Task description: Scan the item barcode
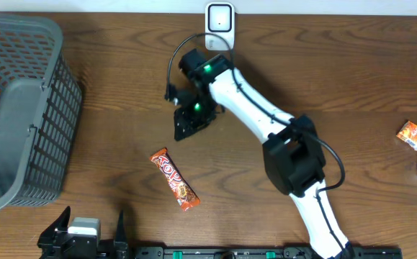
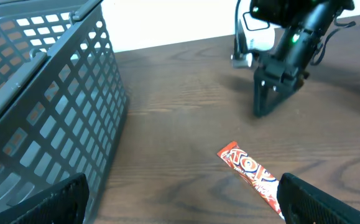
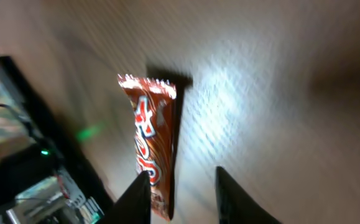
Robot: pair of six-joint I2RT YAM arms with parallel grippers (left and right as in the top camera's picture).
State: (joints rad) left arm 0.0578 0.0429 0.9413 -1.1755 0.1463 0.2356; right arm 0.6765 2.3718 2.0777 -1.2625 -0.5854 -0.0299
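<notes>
Your snack bar (image 1: pixel 173 180) lies flat on the worktop (image 1: pixel 122 108), gripped by neither hand. Your right hand (image 1: pixel 189 124) hangs parted and empty near the white device (image 1: pixel 219 18). Your left hand (image 2: pixel 183 193) gapes wide. Pickup and scanning look undone.

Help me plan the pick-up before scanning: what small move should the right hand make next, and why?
Probably slide the right hand toward the candy bar until the wrapper sits centred between its fingers. The bar lies loose on the table; the right hand's fingers stand apart and empty, and in its wrist view the bar lies left of the gap.
</notes>
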